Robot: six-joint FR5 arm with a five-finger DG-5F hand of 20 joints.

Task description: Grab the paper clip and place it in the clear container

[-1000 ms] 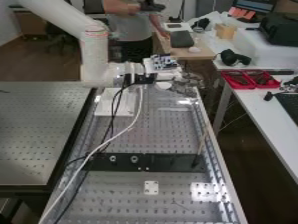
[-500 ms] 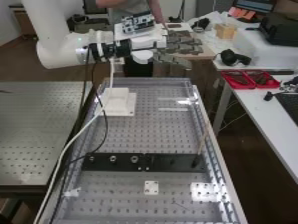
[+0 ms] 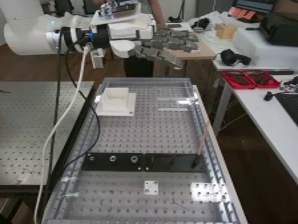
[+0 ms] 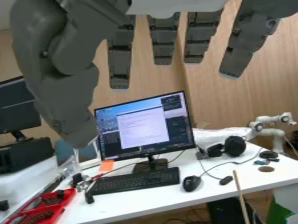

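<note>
Evidently the hand (image 3: 174,44) is open, fingers outstretched, well beyond the black bar (image 3: 166,162), while what may be the clip (image 3: 178,204), too faint to confirm, lies on the bar's opposite, camera-facing side, so reaching it probably means crossing over.

We see moderate, soft light over the bench (image 3: 146,140) in the high view. Hard white glare sits toward its near right corner, with smaller glints by the far right corner and along the near left edge. The block (image 3: 116,102) shows pale and bright, while the floor (image 3: 233,145) right of the bench falls into deep shadow. The bench's long edges look straight to us. In the wrist view the screen (image 4: 143,127) glows, the wall (image 4: 206,90) is fairly evenly lit, and the desk (image 4: 219,186) is bright above darkness underneath.
</note>
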